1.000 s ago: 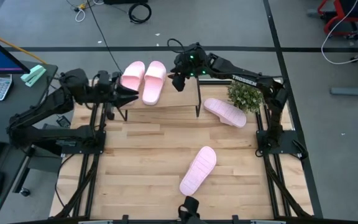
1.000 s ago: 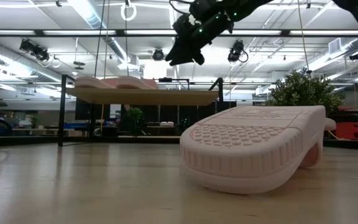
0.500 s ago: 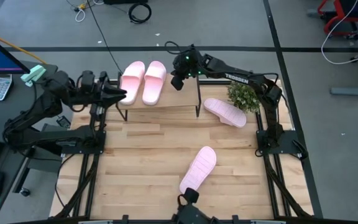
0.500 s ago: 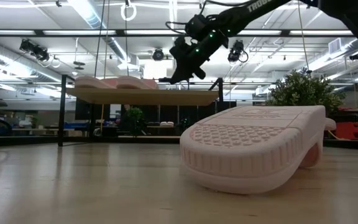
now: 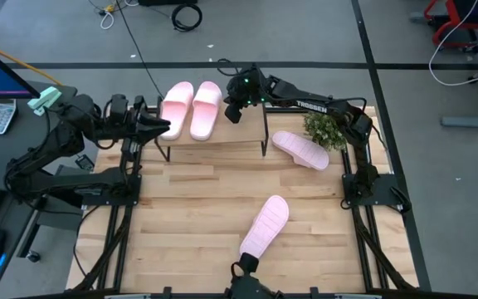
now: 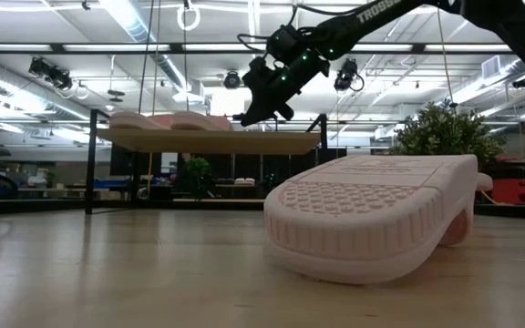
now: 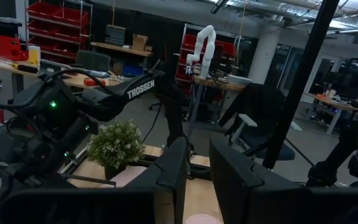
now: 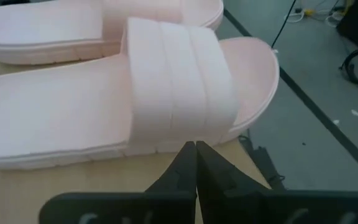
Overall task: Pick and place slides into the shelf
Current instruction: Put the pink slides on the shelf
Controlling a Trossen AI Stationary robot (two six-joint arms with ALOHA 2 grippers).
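Two pale pink slides (image 5: 177,108) (image 5: 207,109) lie side by side, soles down, on the shelf (image 5: 241,131), toward its left end. A third slide (image 5: 299,149) rests on the table right of the shelf. A fourth (image 5: 264,226) lies near the front edge and fills the low view (image 6: 372,214). My right gripper (image 5: 232,116) is shut, its tips at the strap side of the right-hand shelf slide (image 8: 179,93). My left gripper (image 5: 163,126) hovers level at the shelf's left end, narrowly open, with nothing between its fingers. My right gripper points its shut fingertips (image 8: 191,155) slanting down from the table's right at the sole edge below the strap (image 8: 188,138) of the right-hand shelf slide. I cannot tell whether the tips touch that edge. The slide lies flat on the shelf top.
A small potted plant (image 5: 326,127) stands at the back right of the table, just behind the third slide. The right part of the shelf top is bare. Open wooden tabletop (image 5: 197,199) spreads between the shelf and the front slide.
My right gripper has shut and sunk toward the shelf top, moving left to the side of the right-hand shelf slide. My left gripper has drawn back from the left slide toward the table's left edge. Both shelf slides have stayed in place.
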